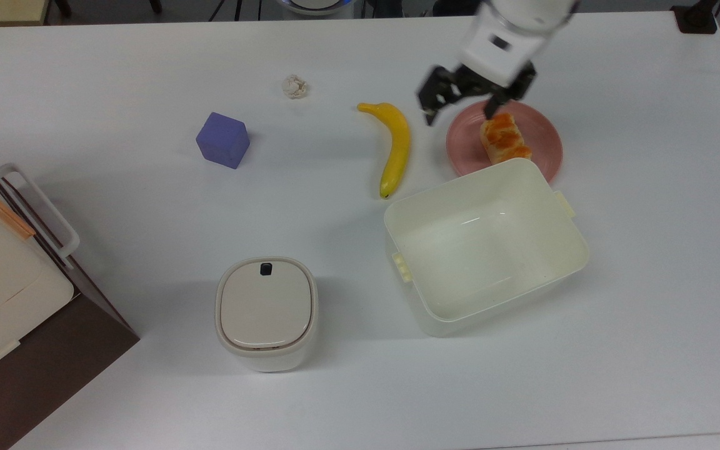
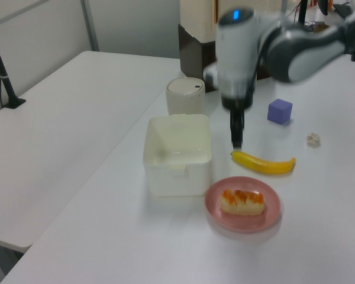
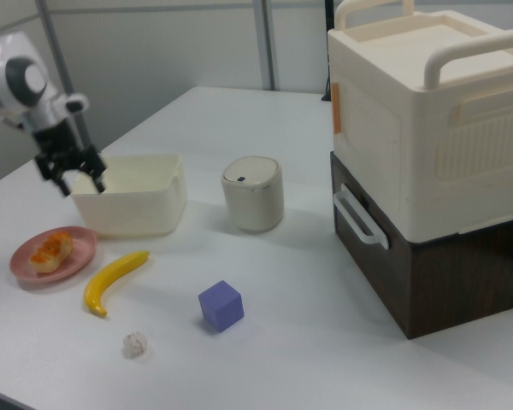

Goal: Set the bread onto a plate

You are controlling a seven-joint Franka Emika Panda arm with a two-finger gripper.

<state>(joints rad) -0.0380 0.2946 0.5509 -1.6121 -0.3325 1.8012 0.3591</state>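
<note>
bread (image 1: 505, 139): we see a glazed, shiny top
plate (image 1: 541, 134): smooth, matt
tub (image 1: 485, 244): glossy plastic, we judge

Small oblong pale-tan bread (image 1: 505, 139) with orange glazed patches lying flat on the round pink plate (image 1: 544, 139), free of any grip. Black two-finger gripper (image 1: 465, 107) raised above the plate's far edge, fingers (image 1: 430, 105) spread wide with nothing between them. Yellow banana (image 1: 394, 146) just to the top view's left of the plate, on the white desk (image 1: 116, 225). Cream rectangular plastic tub (image 1: 484, 242) right beside the plate's near rim, partly covering it. Purple cube (image 1: 222, 140) and small crumpled white scrap (image 1: 295, 86) further toward the top view's left. Rounded beige lidded container (image 1: 266, 312) near the front edge. Cream and brown cabinet (image 1: 4, 281) at the top view's left border.
</note>
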